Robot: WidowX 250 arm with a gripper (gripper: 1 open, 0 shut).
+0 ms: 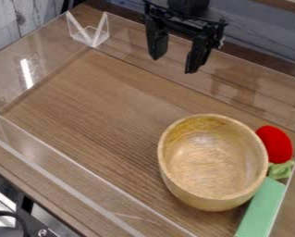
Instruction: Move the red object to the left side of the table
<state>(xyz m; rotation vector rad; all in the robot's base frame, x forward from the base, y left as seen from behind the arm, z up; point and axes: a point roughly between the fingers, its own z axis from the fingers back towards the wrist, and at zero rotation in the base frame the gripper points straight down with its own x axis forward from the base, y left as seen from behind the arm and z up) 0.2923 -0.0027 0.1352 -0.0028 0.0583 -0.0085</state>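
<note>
"Beside the pale round wooden bowl (212, 165), what does the camera view show?"

"Just right of it in the picture, the small rounded bright-red toy fruit (275, 143) with its green leafy stub; below that fruit, to the bowl's lower right, a flat light-green rectangular block (261, 209)."

"And the black gripper (179, 61)?"

"Above the bowl in the picture, well apart from it, jaws spread wide with nothing between them."

"The surface?"

"Around the bowl, a brown wood-grain tabletop (94, 102) edged by low clear acrylic walls (63, 176)."
</note>
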